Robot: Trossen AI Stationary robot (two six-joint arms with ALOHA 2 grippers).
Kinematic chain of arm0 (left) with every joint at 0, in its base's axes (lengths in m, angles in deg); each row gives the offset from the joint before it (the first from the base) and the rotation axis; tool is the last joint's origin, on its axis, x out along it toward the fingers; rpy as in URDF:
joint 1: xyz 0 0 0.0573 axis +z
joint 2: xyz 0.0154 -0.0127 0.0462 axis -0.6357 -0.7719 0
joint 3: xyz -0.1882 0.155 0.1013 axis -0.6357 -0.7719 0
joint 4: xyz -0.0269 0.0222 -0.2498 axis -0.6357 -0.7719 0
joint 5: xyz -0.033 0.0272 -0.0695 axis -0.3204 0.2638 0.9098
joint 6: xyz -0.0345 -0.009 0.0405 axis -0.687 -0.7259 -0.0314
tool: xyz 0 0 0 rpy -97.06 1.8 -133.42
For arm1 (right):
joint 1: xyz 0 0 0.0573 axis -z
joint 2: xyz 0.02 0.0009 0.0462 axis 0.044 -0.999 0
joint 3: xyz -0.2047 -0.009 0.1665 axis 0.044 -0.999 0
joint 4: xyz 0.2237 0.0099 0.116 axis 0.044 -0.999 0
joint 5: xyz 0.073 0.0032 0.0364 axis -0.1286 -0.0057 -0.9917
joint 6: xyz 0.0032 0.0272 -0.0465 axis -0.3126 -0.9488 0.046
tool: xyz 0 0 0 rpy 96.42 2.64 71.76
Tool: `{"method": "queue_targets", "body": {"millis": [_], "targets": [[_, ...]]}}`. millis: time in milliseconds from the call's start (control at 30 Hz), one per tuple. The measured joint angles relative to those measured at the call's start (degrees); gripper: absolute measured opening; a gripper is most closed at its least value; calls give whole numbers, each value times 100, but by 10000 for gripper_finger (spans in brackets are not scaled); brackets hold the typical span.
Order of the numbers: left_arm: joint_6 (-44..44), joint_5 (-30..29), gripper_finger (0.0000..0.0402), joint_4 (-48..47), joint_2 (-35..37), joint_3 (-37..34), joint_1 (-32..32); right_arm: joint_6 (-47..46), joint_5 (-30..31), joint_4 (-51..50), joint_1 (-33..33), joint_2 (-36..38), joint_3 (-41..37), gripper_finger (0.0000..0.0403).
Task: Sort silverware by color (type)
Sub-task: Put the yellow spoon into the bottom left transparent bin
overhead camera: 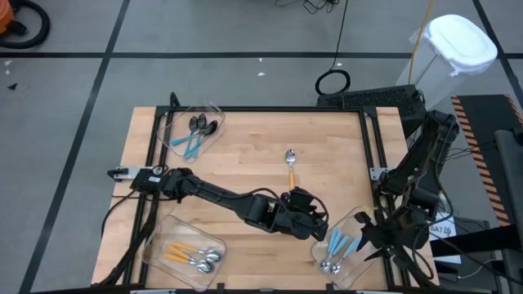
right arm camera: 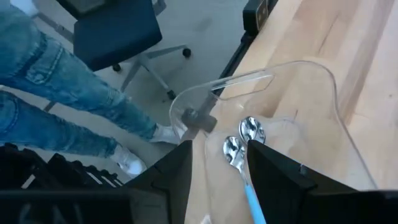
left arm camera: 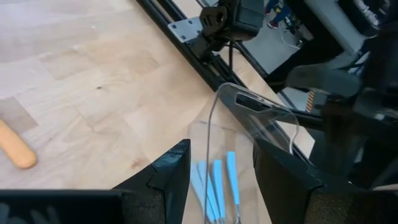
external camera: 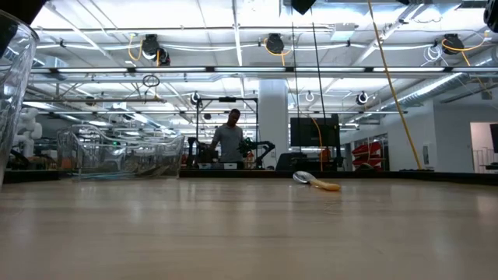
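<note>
One spoon with a silver bowl and orange handle (overhead camera: 291, 165) lies flat on the bare wood at mid table; the low view shows this spoon (external camera: 317, 183) too. My left gripper (overhead camera: 317, 227) hangs open just above the left rim of the near-right clear bin (overhead camera: 355, 216), where blue-handled silver spoons (overhead camera: 335, 251) lie. In its wrist view the blue handles (left arm camera: 214, 180) show through the gap of the left gripper (left arm camera: 217, 155). My right gripper (overhead camera: 366, 233) hangs open over the same bin's right side, above the silver bowls (right arm camera: 242, 140); the right gripper (right arm camera: 219, 149) holds nothing.
A clear bin at the far left (overhead camera: 214, 109) holds black-bowled blue-handled spoons (overhead camera: 196, 135). Another at the near left (overhead camera: 163, 224) holds orange-handled silver spoons (overhead camera: 192, 257). A black frame (overhead camera: 369, 143) edges the table. A person's legs (right arm camera: 56, 106) and a chair (right arm camera: 118, 31) stand beyond the near edge.
</note>
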Motion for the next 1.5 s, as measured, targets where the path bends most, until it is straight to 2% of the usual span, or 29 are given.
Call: {"method": "queue_targets", "body": {"millis": [167, 433, 733, 933, 1033, 1233, 1500], "targets": [[96, -21, 172, 28, -6, 0, 64, -194, 316, -396, 4, 6, 196, 150], [932, -109, 172, -90, -6, 0, 264, -249, 925, -571, 76, 54, 203, 150], [829, -109, 172, -961, -95, 1, 819, -493, 2394, -1487, 543, 676, 205, 150], [181, -98, 173, -1093, -173, -1, 1254, -525, 3167, -1620, 896, 1033, 205, 150], [166, -95, 172, -1124, -195, 7, 1438, -823, 3305, -1703, 1088, 1133, 205, 150], [-154, -19, 172, -1789, -251, 0, 1739, -1140, 3292, -1749, 1352, 1150, 205, 150], [-949, 667, 173, -2816, -269, 0, 1996, -929, 3264, -1751, 1618, 1158, 205, 150]]}}
